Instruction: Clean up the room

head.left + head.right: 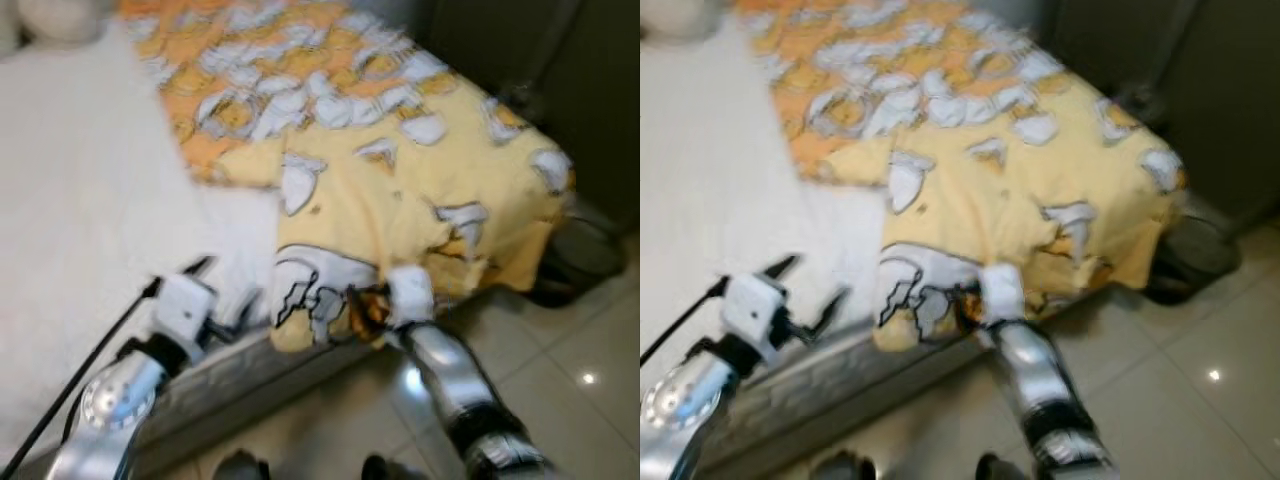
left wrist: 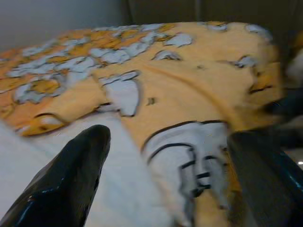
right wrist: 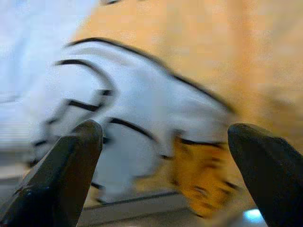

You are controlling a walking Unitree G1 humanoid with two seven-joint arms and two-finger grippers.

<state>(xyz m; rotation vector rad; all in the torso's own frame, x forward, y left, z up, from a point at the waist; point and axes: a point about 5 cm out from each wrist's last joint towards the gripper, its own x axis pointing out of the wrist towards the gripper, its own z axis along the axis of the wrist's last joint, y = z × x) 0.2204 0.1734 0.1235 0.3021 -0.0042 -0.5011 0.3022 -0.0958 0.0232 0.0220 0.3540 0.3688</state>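
A yellow blanket [image 1: 400, 190] with white and orange cartoon prints lies crumpled over the far end of a bed [image 1: 80, 230] covered by a white sheet. Its lower edge hangs over the bed's side toward the tiled floor [image 1: 560, 390].

The right gripper [image 3: 165, 142] is right at that hanging edge, its two black fingers [image 3: 61, 175] spread wide apart with nothing between them. Straight ahead of it is a white patch of the blanket with black outlines, and an orange patch sits just below that. In the head views the right arm's white wrist sits against the blanket's drooping hem.

The left gripper [image 1: 805, 290] hovers over the white sheet near the bed's edge, fingers [image 2: 71, 175] also parted and empty. The blanket's near border lies just ahead of it, between its fingertips in the wrist view, not touching them.

A dark rounded object [image 1: 575, 255] sits on the floor beyond the right gripper, past the blanket's corner; the blur hides what it is. All the pictures are soft with motion blur.
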